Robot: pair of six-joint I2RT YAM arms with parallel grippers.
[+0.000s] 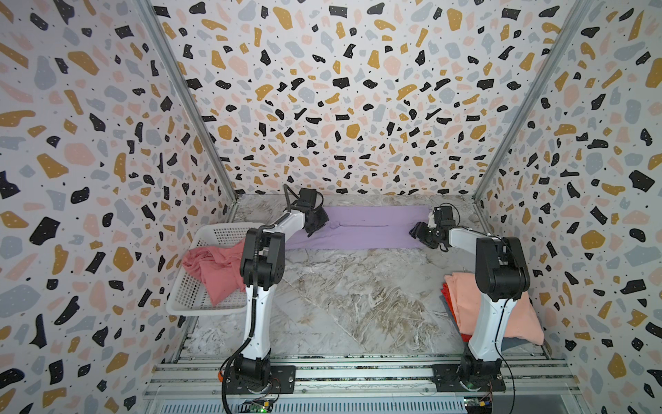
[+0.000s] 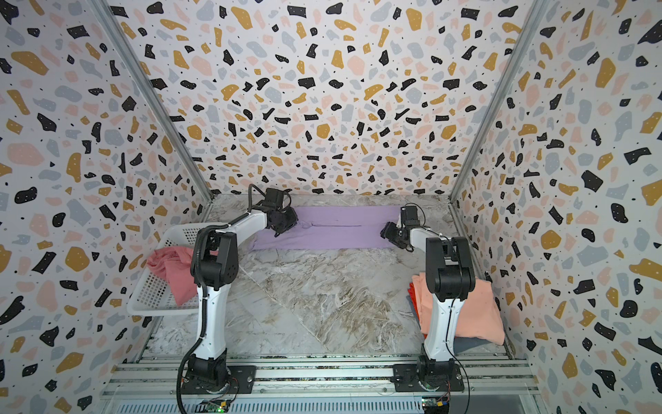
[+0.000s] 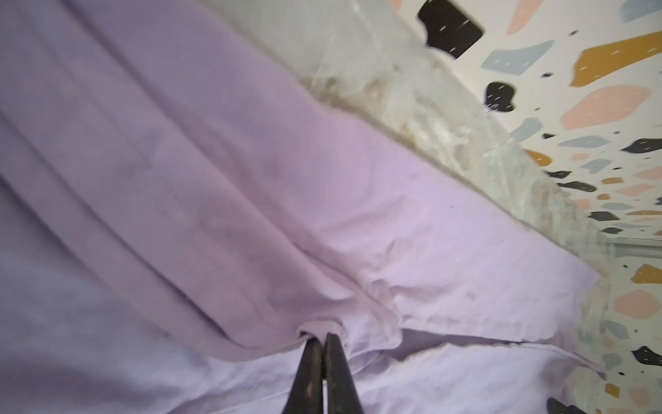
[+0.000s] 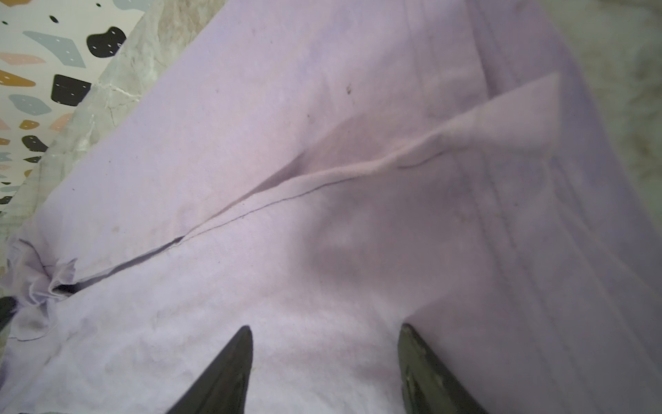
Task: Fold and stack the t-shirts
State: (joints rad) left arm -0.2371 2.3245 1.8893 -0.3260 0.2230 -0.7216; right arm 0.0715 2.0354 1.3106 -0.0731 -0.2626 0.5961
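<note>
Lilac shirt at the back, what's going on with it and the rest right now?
The lilac t-shirt lies folded into a long strip at the far end of the table. The left claw is shut on a pinch of its cloth at one end; the right claw stands open over the other end. A rose pink t-shirt lies crumpled in the basket; a peach t-shirt lies folded over a red t-shirt on the right.

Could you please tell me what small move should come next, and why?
Probably open the left gripper to let go of the lilac t-shirt: the left gripper pinches a fold at one end, while the right stands open over the opposite end.
</note>
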